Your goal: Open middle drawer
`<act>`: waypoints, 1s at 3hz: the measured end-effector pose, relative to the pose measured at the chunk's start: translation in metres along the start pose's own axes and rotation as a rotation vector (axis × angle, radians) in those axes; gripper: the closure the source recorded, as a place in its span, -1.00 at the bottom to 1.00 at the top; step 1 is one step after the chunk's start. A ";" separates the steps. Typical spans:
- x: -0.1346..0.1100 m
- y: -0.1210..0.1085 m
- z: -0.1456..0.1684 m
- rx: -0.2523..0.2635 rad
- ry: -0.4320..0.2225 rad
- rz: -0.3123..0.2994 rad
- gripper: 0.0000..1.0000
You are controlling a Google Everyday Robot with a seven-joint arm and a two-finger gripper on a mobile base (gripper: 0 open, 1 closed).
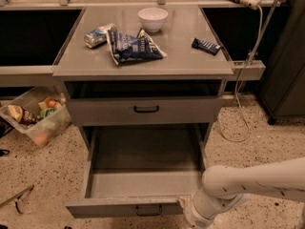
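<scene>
Landmark: the cabinet [190, 63]; every place below is given against it.
Middle drawer, place: the middle drawer [114, 208] stands far out of the cabinet's front, below the upper drawer [105, 111], with its front near the bottom of the view.
Middle drawer, look: it is grey metal with a flat, plain front and a small dark bar handle [148, 210] at mid-width. Its shallow tray [143, 182] has low side walls and a bare floor that shows nearly from back to front.
Gripper, place: the gripper [193, 220] sits low in front of the cabinet, at the right part of the drawer's front and well to the right of the handle. The view's lower edge cuts most of it off.
Jaws: they are wide open; you cannot tell whether they are holding anything.
Arm: the white arm [257, 180] comes in from the cabinet's right side, low over the floor.
Step in hand: by my reading the pull is at or near its end, since so much of the tray is exposed.
Doing it well: if you draw further, pull straight out from the cabinet's front, not sideways. The contact looks off-centre, so a skewed tug could rack the drawer on its runners.
Stop: ease off before the runners hit their limit.
Release: back away along the pull line, clear of the front's right corner.
Jolt risk: a bowl [153, 18] and a can [96, 35] rest on the cabinet's top, so keep the motion smooth.
</scene>
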State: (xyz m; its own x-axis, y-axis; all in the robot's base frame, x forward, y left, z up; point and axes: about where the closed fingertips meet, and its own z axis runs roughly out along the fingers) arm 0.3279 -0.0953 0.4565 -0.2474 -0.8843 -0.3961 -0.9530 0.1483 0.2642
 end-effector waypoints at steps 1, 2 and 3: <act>-0.016 -0.007 -0.014 0.044 -0.009 -0.044 -1.00; -0.034 -0.014 -0.021 0.075 -0.014 -0.090 -1.00; -0.039 -0.024 -0.007 0.061 -0.004 -0.116 -1.00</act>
State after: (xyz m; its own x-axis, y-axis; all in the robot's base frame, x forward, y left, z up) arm 0.3616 -0.0675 0.4716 -0.1357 -0.8953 -0.4242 -0.9841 0.0721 0.1626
